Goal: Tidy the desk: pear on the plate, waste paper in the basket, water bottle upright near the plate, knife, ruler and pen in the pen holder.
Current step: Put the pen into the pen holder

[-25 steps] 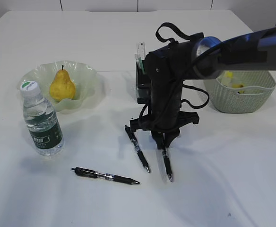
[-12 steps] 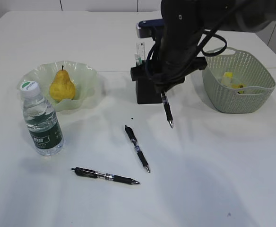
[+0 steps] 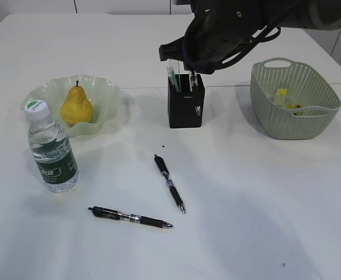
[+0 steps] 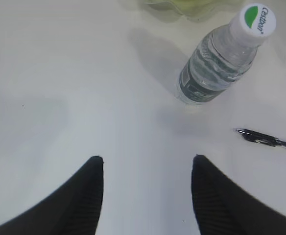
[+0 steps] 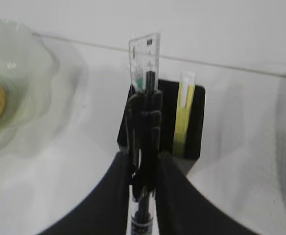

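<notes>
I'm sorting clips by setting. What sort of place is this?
Probably a desk staged for a tidying test: a plain white tabletop with a black pen holder, loose pens, and a pear on a plate.

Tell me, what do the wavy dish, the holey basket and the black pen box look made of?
Plate: likely glass or plastic, pale green, see-through, glossy. Basket: probably moulded plastic, matte sage green, with regular perforations. Pen holder: matte black, perhaps plastic or coated metal; cannot tell.

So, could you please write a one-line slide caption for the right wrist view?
Right gripper holds a black pen over the black pen holder, beside the clear ruler.
</notes>
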`<control>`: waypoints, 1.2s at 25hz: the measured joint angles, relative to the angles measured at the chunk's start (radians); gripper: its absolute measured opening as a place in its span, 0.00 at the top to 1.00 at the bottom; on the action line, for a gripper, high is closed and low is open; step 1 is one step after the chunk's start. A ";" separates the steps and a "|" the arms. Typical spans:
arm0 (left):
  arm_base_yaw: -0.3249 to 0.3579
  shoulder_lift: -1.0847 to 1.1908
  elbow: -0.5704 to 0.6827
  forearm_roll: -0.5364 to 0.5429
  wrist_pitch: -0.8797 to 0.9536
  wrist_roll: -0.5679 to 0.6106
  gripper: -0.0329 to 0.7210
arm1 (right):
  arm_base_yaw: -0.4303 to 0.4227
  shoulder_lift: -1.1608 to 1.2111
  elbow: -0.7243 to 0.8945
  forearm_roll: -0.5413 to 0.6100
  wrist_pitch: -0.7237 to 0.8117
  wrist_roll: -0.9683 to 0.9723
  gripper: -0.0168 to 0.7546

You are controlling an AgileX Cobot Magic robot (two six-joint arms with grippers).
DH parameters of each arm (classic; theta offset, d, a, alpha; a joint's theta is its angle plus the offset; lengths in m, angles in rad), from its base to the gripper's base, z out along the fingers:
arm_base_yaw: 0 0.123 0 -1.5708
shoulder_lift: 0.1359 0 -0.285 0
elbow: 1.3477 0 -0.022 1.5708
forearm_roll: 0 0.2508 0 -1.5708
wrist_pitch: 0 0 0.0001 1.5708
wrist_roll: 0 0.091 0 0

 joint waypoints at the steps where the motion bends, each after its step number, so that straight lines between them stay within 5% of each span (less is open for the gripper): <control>1: 0.000 0.000 0.000 0.000 0.002 0.000 0.42 | -0.005 0.000 0.000 -0.012 -0.027 0.000 0.86; 9: 0.000 0.000 0.000 0.000 0.005 0.000 0.42 | -0.045 0.002 0.000 -0.139 -0.256 0.015 0.86; 30: 0.000 0.000 0.000 0.000 0.009 0.000 0.42 | -0.131 0.182 0.000 -0.194 -0.667 0.018 0.86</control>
